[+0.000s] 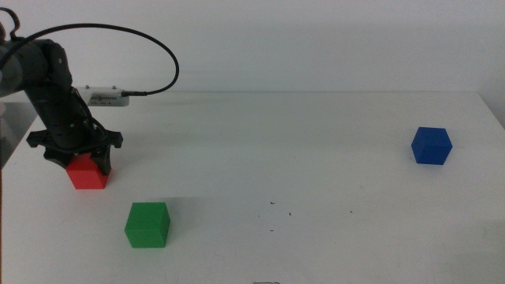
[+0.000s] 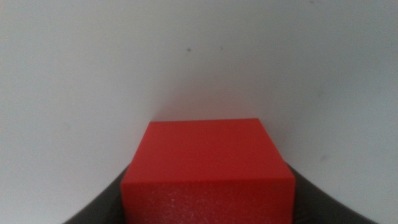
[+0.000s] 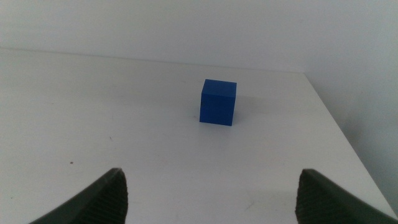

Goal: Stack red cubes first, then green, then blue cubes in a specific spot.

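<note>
Middle view showed the white desk (image 1: 316, 158) filling nearly the whole picture, with a pale wall behind it. From the 9 o'clock side the left arm (image 1: 47, 87) reached in, dark and bulky, a black cable (image 1: 150, 47) looping over it toward a small white box (image 1: 106, 98) at the desk's far edge, around 11 o'clock. The left gripper (image 1: 79, 162) was down at the desk, its jaws set on either side of the red cube (image 1: 87, 173) and touching it, so it was pinching that cube near the 9 o'clock edge. Whether the cube rested on the desk or was just clear of it could not be told.

The green cube (image 1: 147, 225) sat on the desk near the red one, at about 5 o'clock from it and apart from it. The blue cube (image 1: 431, 146) stood well apart from both, over at 3 o'clock near the desk's right edge. A few tiny dark specks (image 1: 282, 213) marked the bare desk around 6 o'clock, between the green and blue cubes.

Left wrist view was filled at its lower middle by the red cube (image 2: 208, 171), with dark jaw surfaces close against both its sides.

Right wrist view showed the right gripper (image 3: 208, 199) with jaws spread wide and nothing between them, hanging above the desk (image 3: 93, 112), the blue cube (image 3: 218, 102) ahead of it and well apart.
</note>
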